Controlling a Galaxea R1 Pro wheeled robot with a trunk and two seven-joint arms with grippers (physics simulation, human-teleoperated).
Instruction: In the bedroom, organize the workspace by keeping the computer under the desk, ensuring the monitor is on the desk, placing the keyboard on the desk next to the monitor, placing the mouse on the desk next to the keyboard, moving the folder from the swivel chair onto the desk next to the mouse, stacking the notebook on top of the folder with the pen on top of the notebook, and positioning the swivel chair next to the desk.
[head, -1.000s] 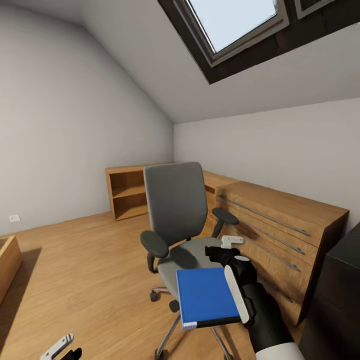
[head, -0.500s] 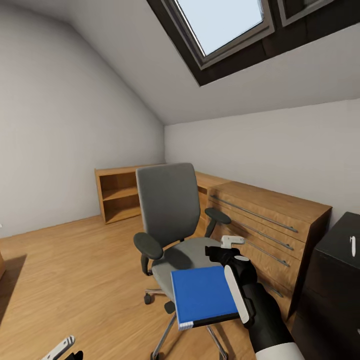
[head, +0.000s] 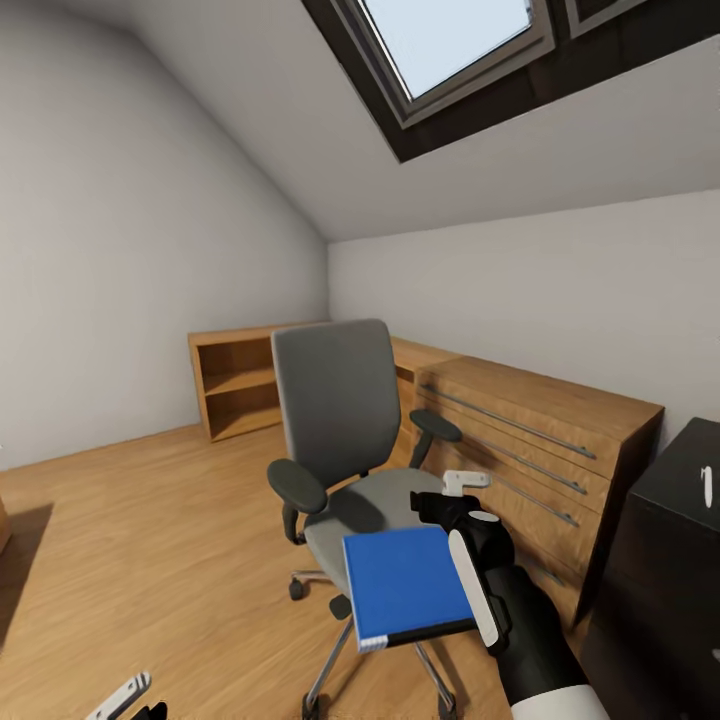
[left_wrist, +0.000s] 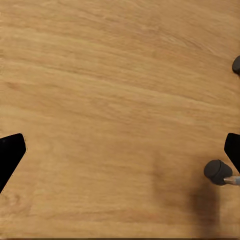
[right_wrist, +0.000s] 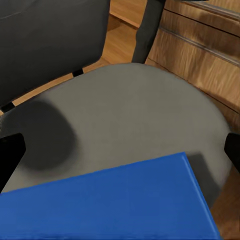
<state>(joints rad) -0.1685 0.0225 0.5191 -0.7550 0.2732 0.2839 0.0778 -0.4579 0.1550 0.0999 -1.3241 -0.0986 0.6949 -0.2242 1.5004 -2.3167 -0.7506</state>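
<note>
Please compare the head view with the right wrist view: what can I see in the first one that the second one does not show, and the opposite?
Head view alone: the skylight, the open wooden shelf against the far wall, the black drawer cabinet with the white pen on top, and the right gripper near the folder on the swivel chair.

Right wrist view alone: a close look at the seat, where the folder casts a dark shadow.

Both share the blue folder, the grey chair and the wooden drawer cabinet.
</note>
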